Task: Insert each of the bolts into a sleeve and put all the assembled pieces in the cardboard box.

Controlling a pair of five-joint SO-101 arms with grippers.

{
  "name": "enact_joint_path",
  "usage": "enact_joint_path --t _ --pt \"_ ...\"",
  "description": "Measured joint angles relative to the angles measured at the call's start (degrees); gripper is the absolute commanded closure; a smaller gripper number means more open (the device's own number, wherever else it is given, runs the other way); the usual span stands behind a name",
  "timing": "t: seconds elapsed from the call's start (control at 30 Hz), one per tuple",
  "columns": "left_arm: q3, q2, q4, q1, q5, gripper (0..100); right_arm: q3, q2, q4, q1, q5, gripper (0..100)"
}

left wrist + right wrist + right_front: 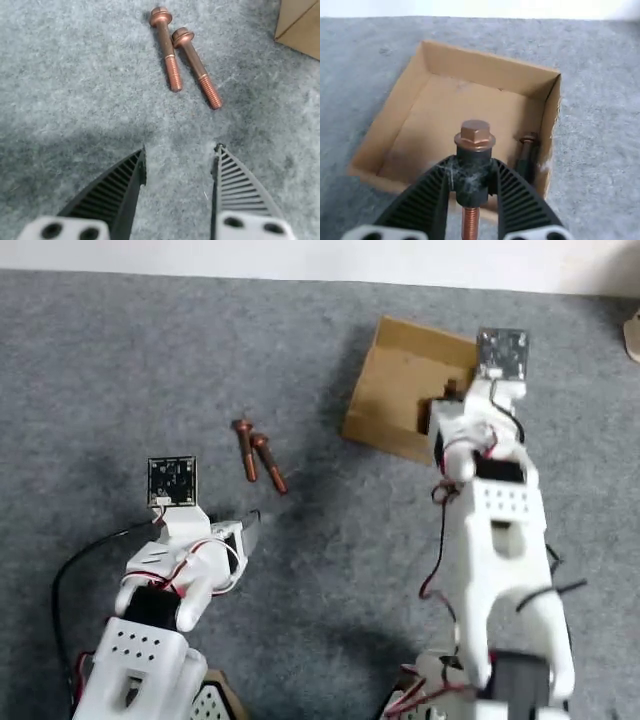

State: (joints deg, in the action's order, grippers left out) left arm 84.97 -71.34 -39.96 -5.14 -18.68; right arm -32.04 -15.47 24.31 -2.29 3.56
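Note:
Two copper bolts (258, 458) lie side by side on the grey carpet; in the left wrist view they are the bolts (185, 62) ahead of my left gripper (179, 165), which is open and holds nothing. My right gripper (472, 180) is shut on an assembled piece (472, 172), a copper bolt through a black sleeve, held over the near wall of the cardboard box (440, 105). Another assembled piece (526, 152) lies inside the box along one side wall. In the high view the right gripper (452, 405) is above the cardboard box (395, 380).
Grey carpet covers the table. A strip of white surface runs along the far edge (300, 258). A black cable (70, 575) loops beside the left arm. Open carpet lies between the bolts and the box.

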Motion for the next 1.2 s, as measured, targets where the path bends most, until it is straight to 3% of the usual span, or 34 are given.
enact_joint_path --t 0.33,0.5,0.6,0.77,1.03,1.2 --pt "0.0 0.0 0.0 0.0 0.2 79 14.7 21.5 0.0 -2.9 -4.0 98.8" --pt "1.3 0.0 1.3 0.0 2.3 79 14.9 24.5 0.0 -2.8 -4.8 85.6" --pt "2.7 0.0 3.8 0.0 2.3 79 15.6 24.4 0.8 -2.8 -7.2 84.8" --pt "2.7 0.0 4.5 0.0 2.3 79 20.0 24.4 10.5 -3.0 -6.1 84.8" --pt "2.7 0.0 4.5 0.1 2.3 79 36.9 24.4 40.1 -2.9 1.7 84.8" --pt "2.7 0.0 4.5 0.1 2.3 79 39.6 22.8 47.1 -2.9 1.7 84.8"
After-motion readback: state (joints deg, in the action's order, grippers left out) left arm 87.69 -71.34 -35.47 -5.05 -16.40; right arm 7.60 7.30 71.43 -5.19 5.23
